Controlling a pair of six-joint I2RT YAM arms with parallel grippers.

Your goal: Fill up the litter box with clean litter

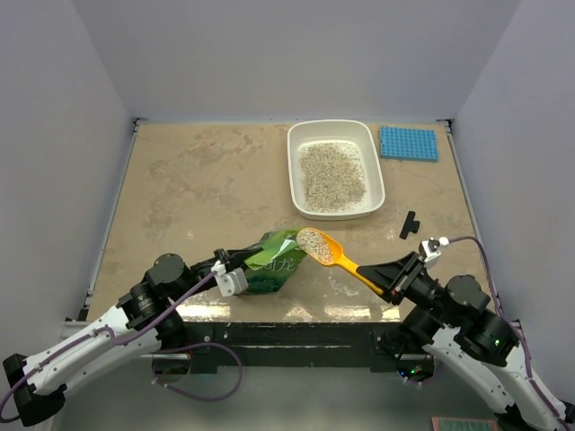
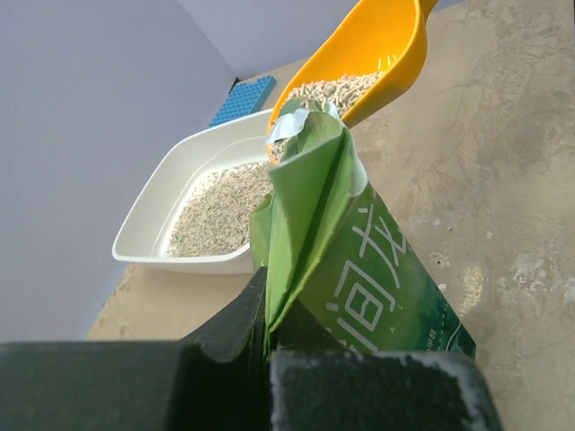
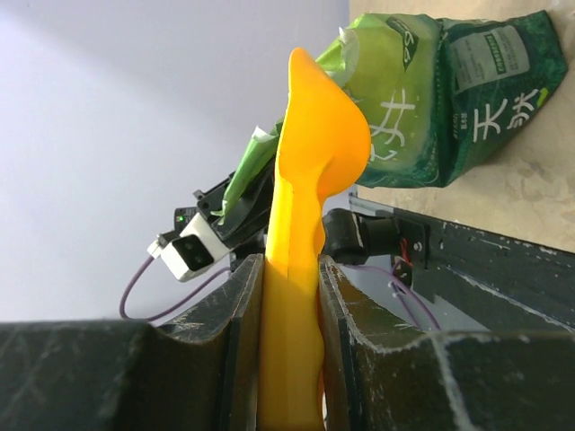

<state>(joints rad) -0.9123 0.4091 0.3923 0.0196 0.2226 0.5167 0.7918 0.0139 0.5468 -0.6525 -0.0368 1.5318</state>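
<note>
Pinching the upper edge of the green bag [image 1: 274,263] near the front of the table [image 1: 180,180], the left gripper [image 1: 235,271] has its fingers clenched on the crinkled film, propping the sack with its mouth tilted up toward the centre. Just right of that mouth hangs the orange scoop [image 1: 346,262], its bowl heaped with clean litter [image 1: 314,242], and the right gripper [image 1: 384,277] is clamped on the handle with a jaw on either side. The load appears ready for the carry to the white litter box [image 1: 292,171], which sits well apart at the back, right of centre, with a thin bed of granules already in it. A blue mat [image 1: 409,144] lies just beside the box on the right. The carry probably wants a level bowl, a lift clear of the bag's lip and the box's raised rim, and a tip only once the bowl is over the box's middle, since loose grains already dot the table below. The left arm lies low, reaching up and right from its base. The right arm reaches up and left from its own, its wrist rolled onto its side.
</note>
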